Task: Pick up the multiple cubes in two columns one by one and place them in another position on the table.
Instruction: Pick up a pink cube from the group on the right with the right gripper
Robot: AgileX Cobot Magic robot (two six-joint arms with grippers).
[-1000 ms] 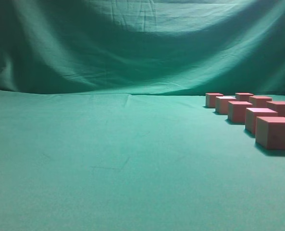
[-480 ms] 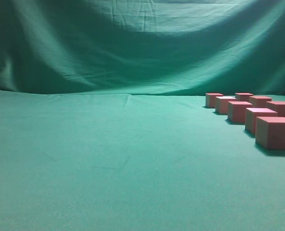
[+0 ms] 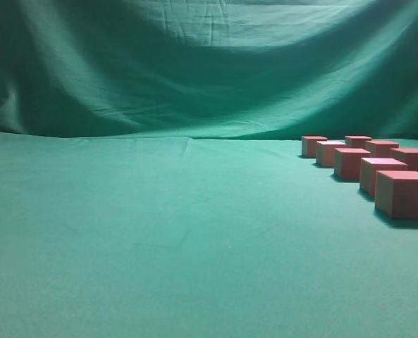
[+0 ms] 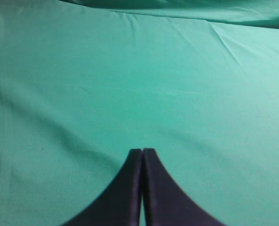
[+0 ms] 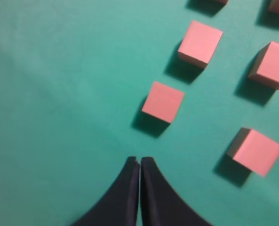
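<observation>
No cube lifted yet; the cubes [image 3: 367, 165] sit in two columns on the table [image 3: 159, 232], at the exterior view's right. To grasp well: open first, centre over the nearest cube [image 5: 163, 101], descend square. Right gripper [image 5: 139, 162] hovers above, jaws pressed together, empty. Left gripper [image 4: 142, 153] likewise closed over bare cloth.

**Table and what lies on it**

Table [image 3: 159, 232]: flat matte green cloth, faint creases. Cubes [image 3: 404, 194], reddish-pink, sit directly on it in two columns, each apart from its neighbours. Right wrist view: nearest cube [image 5: 163, 101] lies just ahead of the right claw [image 5: 139, 162], slightly to its right. Ahead of left claw [image 4: 142, 153]: bare cloth only.
</observation>
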